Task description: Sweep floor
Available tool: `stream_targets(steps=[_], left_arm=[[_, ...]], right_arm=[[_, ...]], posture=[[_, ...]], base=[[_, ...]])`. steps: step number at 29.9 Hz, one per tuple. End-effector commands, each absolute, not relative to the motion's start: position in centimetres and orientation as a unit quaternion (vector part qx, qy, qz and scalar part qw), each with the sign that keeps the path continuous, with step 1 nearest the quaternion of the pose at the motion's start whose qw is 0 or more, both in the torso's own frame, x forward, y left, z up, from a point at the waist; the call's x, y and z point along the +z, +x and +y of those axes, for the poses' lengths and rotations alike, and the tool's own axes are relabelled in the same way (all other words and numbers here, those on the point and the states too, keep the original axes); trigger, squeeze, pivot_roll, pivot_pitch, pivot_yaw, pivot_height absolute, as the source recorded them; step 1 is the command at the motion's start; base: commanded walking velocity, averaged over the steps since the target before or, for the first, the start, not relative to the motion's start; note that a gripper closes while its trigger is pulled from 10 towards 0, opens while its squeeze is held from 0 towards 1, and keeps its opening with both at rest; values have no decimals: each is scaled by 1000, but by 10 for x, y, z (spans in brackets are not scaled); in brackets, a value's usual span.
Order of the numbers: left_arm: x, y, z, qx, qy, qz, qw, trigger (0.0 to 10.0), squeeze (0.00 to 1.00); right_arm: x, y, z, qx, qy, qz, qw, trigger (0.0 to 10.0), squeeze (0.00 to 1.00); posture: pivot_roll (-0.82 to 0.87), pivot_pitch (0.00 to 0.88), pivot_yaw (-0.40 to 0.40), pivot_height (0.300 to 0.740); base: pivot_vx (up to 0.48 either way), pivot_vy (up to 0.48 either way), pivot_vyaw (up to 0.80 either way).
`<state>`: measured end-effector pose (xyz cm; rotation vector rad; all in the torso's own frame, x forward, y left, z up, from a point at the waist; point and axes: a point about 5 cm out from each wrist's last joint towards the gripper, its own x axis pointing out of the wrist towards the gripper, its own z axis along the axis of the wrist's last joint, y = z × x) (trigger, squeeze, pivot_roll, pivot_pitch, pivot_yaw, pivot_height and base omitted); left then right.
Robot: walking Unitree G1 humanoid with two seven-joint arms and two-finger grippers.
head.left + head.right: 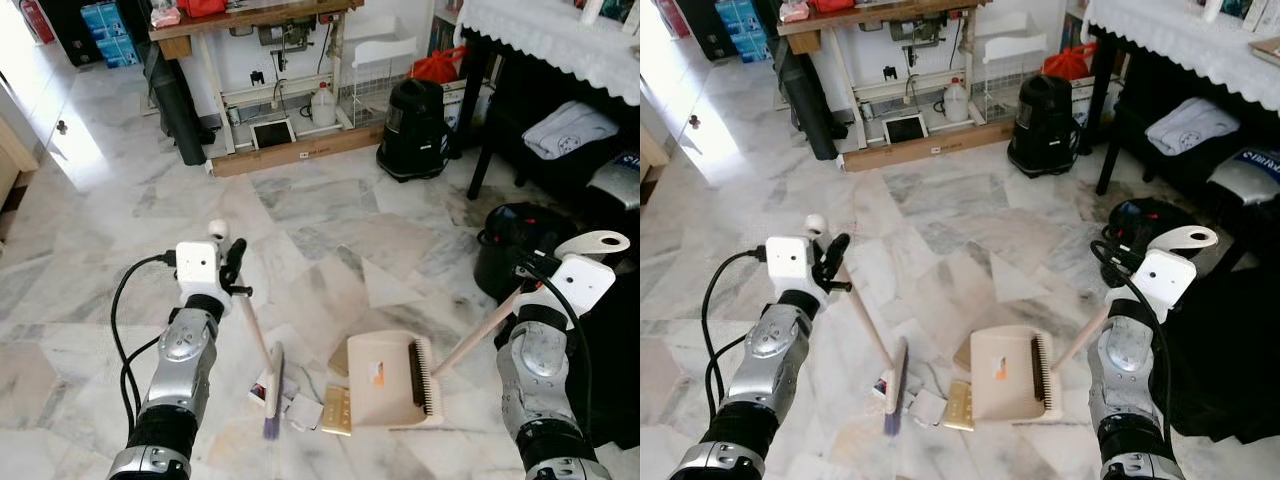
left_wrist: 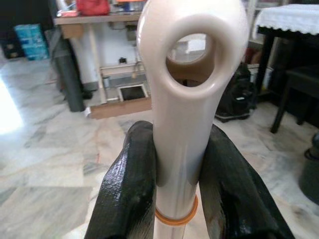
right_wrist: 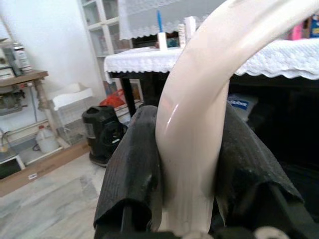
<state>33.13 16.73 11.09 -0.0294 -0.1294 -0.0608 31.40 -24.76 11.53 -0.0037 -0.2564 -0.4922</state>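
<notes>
The left end effector [image 1: 232, 268] pinches the cream plastic broom handle with a hanging loop at its tip [image 2: 185, 99]; both black fingers [image 2: 130, 189] press flat against the shaft just below the loop, above an orange ring. From there the long-handled broom [image 1: 256, 335] slants down to its narrow brush head with purple bristles [image 1: 273, 390], which rests on the grey-veined marble floor [image 1: 330, 230] just left of the cream plastic dustpan [image 1: 392, 380]. Scraps of paper and a small tan packet [image 1: 337, 410] lie between brush head and dustpan, touching the pan's near edge.

The right end effector [image 3: 192, 164] is pressed onto the dustpan's curved cream handle [image 1: 592, 243], fingers on either side, right of the pan.

Both tools look light, rigid and glossy, so likely slippery under the pads. Such a high hold gives long leverage but probably little pressure at the bristles; the litter seems light enough to skitter.
</notes>
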Motion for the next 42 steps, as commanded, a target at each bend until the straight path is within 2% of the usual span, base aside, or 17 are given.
stream_targets(steps=[1, 12, 16, 26, 42], left_arm=[[114, 332, 171, -19, -4, -82, 996, 10000, 0], [117, 331, 168, -38, 12, -97, 994, 10000, 0], [128, 321, 179, -20, 16, -125, 992, 10000, 0], [128, 306, 177, -34, 37, -128, 990, 10000, 0], [123, 306, 183, -29, 36, -117, 992, 10000, 0]], right_arm=[[138, 322, -245, -222, -2, -168, 960, 10000, 0], [137, 317, -233, -171, -34, -169, 970, 10000, 0], [133, 293, -227, -167, -44, -178, 969, 10000, 0], [125, 260, -233, -176, -70, -158, 969, 10000, 0], [125, 268, -234, -184, -62, -143, 970, 10000, 0]], posture=[[-152, 0, 30, 740], [-148, 0, 85, 740], [-148, 0, 94, 740], [-138, 0, 112, 740], [-148, 0, 115, 740]], base=[[0, 0, 0], [0, 0, 0], [0, 0, 0], [0, 0, 0], [0, 0, 0]])
